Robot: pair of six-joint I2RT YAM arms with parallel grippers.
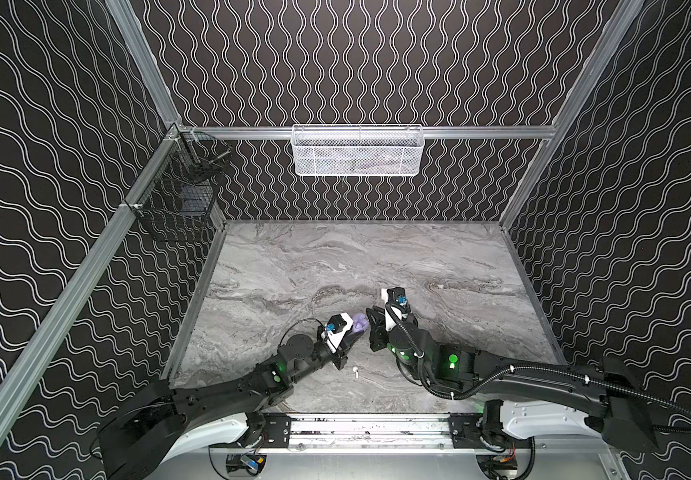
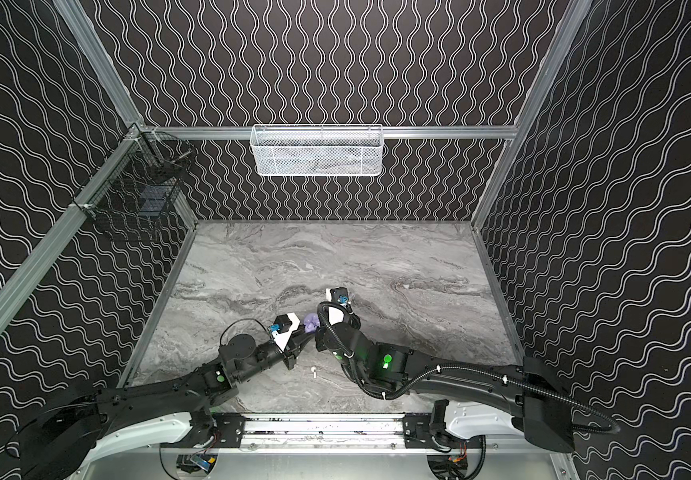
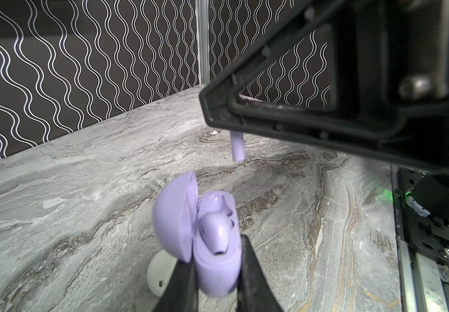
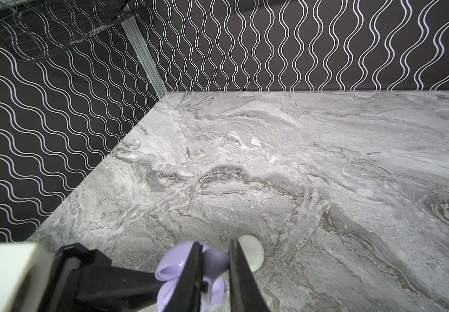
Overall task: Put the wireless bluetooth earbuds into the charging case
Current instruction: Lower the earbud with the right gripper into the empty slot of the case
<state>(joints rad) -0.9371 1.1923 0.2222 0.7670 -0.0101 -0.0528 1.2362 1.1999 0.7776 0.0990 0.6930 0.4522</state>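
- The step in hand looks like seating the second lavender earbud (image 3: 237, 147) in the open lavender case (image 3: 174, 213). One seated earbud (image 3: 216, 232) already fills a socket, and the socket beside it looks empty.
- The left gripper (image 3: 213, 258) has the case near the front middle of the table (image 1: 377, 257), lid swung wide. Its fingers (image 3: 250, 270) are clamped on the case's lower half, one on each side.
- The right gripper (image 4: 215, 243) hangs just above the case. Its fingers (image 4: 191, 275) are pinched close on the earbud's head, so only the stem shows. The stem points down at the case and is clear of it.
- The next move probably calls for lining the stem up with the free socket, lowering it straight in and then letting go. The left side should hold the case steady meanwhile.
- A white earbud (image 1: 355, 371) lies loose on the table near the left arm, and a white case (image 4: 253, 254) sits just beside the lavender one.
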